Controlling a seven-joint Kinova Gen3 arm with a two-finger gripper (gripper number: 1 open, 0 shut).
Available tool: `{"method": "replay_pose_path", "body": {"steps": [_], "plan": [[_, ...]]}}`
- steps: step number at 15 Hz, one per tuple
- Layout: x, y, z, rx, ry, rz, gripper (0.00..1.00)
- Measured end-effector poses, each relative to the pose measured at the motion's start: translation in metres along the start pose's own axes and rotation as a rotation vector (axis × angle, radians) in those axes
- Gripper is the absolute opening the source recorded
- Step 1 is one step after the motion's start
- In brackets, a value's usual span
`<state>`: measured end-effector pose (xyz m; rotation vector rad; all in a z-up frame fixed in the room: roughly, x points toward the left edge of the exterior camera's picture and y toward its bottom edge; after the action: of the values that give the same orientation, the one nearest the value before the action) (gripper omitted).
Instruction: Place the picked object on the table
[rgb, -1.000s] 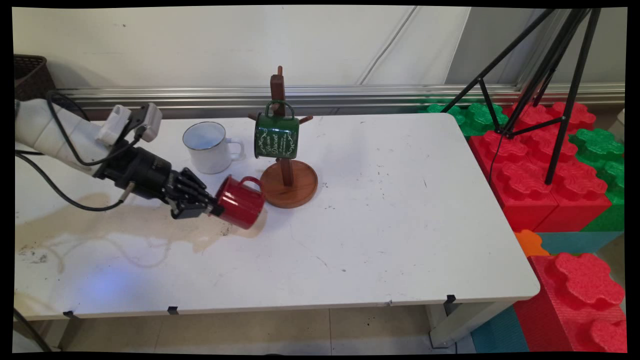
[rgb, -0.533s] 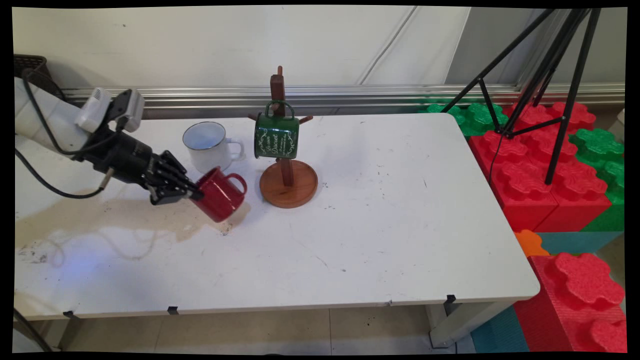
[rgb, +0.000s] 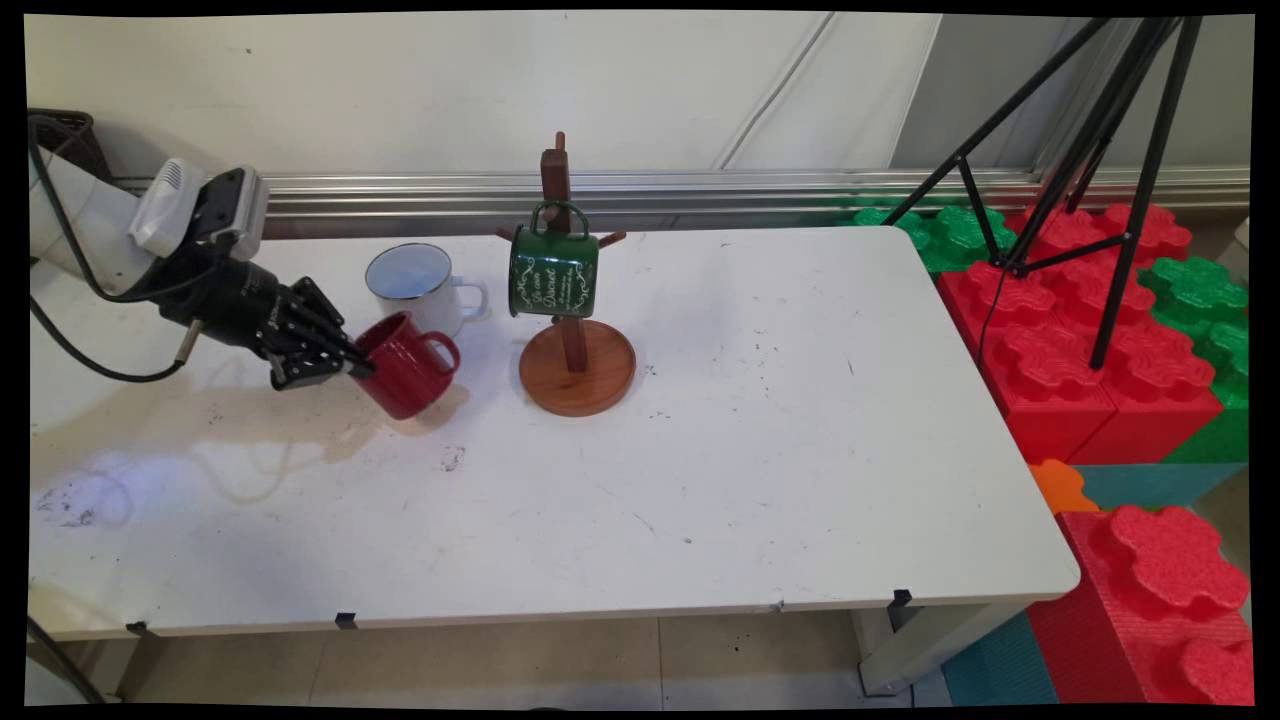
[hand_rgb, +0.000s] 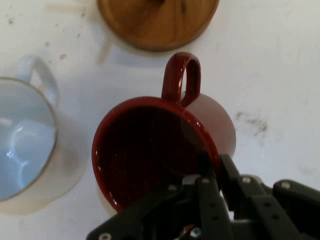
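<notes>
Claw (rgb: 352, 366) clenched on red mug (rgb: 405, 364) rim, mug tilted, beside white mug (rgb: 418, 285).

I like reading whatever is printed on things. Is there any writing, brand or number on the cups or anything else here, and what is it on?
Green mug hanging on the wooden stand: pale script lettering inside an ornate border, too small to read.
Red mug, held at its rim by the tool: no writing visible.
White mug: no writing visible.

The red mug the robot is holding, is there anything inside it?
Nothing shows inside the red mug: the hand view looks into a dark, bare interior. The gripper, clamped on the rim with one finger inside, covers a small part of the inner wall there.
</notes>
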<state>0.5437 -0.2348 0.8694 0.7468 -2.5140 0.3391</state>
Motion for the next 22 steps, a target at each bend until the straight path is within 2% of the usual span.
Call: {"method": "replay_pose_path", "body": {"steps": [4, 9, 14, 22], "plan": [[-0.007, -0.009, -0.003, 0.046, -0.054, 0.064, 0.0], [-0.015, -0.012, -0.004, 0.069, -0.099, 0.117, 0.0], [-0.021, -0.011, -0.001, 0.071, -0.13, 0.155, 0.0], [-0.024, -0.008, 0.005, 0.059, -0.148, 0.176, 0.0]]}}
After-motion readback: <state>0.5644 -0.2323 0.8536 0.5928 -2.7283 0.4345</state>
